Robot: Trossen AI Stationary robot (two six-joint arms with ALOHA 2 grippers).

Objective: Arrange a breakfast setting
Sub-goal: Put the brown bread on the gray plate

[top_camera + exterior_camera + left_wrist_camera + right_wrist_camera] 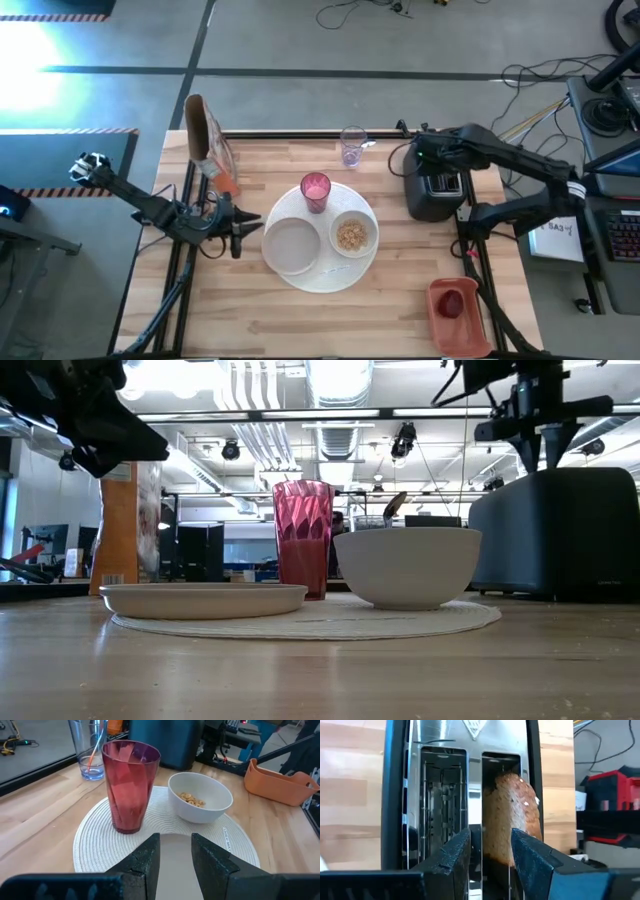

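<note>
A large round white woven mat (322,272) lies mid-table. On it stand a small white plate (291,246), a white bowl (353,234) with cereal (192,799), and a pink cup (315,191). A clear purplish glass (352,147) stands behind them. A slice of toast (512,815) sticks up out of a slot of the black toaster (434,195). My right gripper (491,852) hangs open just above it, fingers pointing down. My left gripper (175,855) is slightly open and raised (95,420) over the small plate's left edge. A small red fruit (452,305) lies in an orange tray.
A cereal box (205,140) stands at the far left of the table. The orange tray (458,318) sits at the near right corner. Bare wood (300,325) lies along the near edge. Cables and equipment lie beyond the table's right side.
</note>
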